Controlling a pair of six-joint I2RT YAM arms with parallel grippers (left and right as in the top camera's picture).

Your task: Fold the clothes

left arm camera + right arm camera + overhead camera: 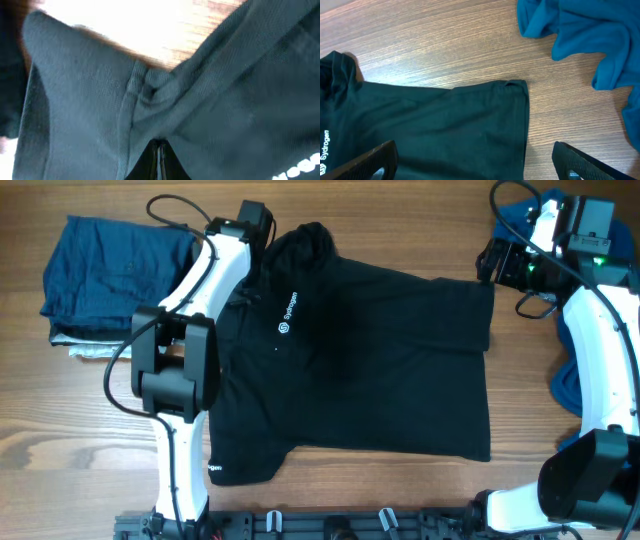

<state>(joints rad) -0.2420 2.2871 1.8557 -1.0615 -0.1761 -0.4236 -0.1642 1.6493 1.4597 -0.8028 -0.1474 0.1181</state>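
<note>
Held item: black shirt (pixel 360 360), spread logo-up mid-table on the bench (pixel 400 225), laid flat for folding; left end effector (pixel 159 152) pinched tight on shirt cloth near a seam, likely to carry that side over, arm stretched forward across the shirt; right end effector (pixel 474 144) wide, empty, hovering above the shirt's far corner, blue garment (pixel 580 35) heaped just beyond

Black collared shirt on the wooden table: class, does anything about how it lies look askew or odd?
Mostly flat, but the black collared shirt is puckered into a raised peak at its far edge, and the shut left gripper pinches a seam at the shirt's left side. Nearby, a bright blue garment lies crumpled, unfolded.
</note>
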